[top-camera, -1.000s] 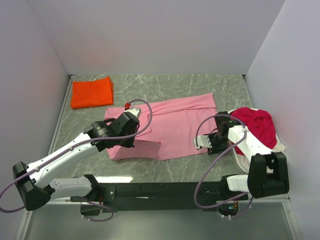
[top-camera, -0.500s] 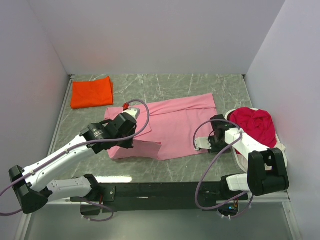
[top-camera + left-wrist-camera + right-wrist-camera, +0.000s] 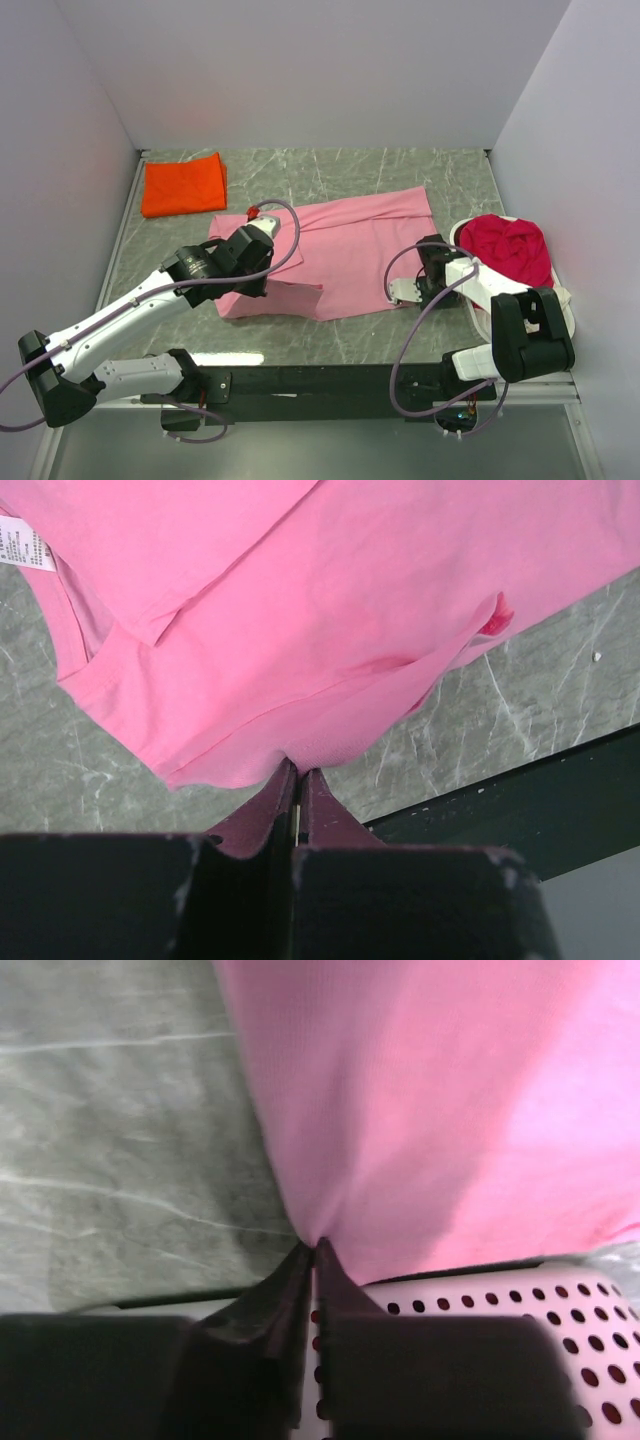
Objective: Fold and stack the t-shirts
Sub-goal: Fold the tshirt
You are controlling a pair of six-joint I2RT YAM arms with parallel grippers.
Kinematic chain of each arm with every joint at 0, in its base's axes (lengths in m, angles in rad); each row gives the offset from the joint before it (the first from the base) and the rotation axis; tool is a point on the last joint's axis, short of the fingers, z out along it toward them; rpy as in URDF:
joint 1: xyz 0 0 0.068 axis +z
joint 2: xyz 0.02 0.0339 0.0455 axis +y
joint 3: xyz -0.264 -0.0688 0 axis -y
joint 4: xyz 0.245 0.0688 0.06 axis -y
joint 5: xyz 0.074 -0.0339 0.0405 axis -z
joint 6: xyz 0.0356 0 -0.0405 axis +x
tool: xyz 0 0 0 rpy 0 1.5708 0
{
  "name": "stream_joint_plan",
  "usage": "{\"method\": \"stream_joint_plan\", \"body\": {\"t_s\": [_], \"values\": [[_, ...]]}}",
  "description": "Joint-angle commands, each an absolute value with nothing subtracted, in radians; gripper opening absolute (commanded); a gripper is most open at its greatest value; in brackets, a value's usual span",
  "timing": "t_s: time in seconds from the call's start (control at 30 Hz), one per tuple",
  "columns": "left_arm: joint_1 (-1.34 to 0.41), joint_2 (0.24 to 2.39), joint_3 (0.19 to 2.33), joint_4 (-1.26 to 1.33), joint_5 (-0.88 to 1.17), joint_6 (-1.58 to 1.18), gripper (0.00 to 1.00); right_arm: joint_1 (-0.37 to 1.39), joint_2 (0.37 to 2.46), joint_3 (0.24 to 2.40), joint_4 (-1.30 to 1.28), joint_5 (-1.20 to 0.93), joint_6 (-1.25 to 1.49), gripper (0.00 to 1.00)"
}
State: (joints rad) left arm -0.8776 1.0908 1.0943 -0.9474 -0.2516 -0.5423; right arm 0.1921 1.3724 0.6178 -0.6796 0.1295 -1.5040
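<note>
A light pink t-shirt (image 3: 345,250) lies spread across the middle of the table, its near-left part folded over. My left gripper (image 3: 252,282) is shut on that tee's near-left hem; in the left wrist view the fingertips (image 3: 297,772) pinch the pink cloth (image 3: 330,650). My right gripper (image 3: 412,291) is shut on the near-right edge, and in the right wrist view the cloth (image 3: 450,1110) bunches into the closed tips (image 3: 312,1246). An orange-red t-shirt (image 3: 183,186) lies folded at the back left. A crimson t-shirt (image 3: 512,248) is crumpled in a basket.
A white perforated basket (image 3: 562,300) stands at the right edge, just beside my right gripper; its wall (image 3: 500,1305) shows under the right fingers. The black base rail (image 3: 320,380) runs along the near edge. Grey walls close in the table.
The right gripper has closed on the pink tee's near-right edge and shifted slightly nearer. The left gripper stayed still, still gripping the hem.
</note>
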Motion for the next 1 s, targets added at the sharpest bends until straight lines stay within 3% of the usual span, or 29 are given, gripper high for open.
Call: {"method": "stream_joint_plan", "body": {"t_s": [0.0,0.47,0.97], "values": [[-0.868,1.092,1.109,-0.930,-0.261,-0.529,0.01,0.198,1.378,0.624,-0.633,0.046,-1.477,0.00],[-0.856,1.088,1.172,-0.960,-0.304,-0.515,0.00,0.195,1.269,0.752,-0.698,0.003,-1.422,0.00],[-0.816,1.115,1.236,-0.948,-0.357,-0.469,0.00,0.166,1.284,0.808,-0.647,0.011,-1.394,0.00]]}}
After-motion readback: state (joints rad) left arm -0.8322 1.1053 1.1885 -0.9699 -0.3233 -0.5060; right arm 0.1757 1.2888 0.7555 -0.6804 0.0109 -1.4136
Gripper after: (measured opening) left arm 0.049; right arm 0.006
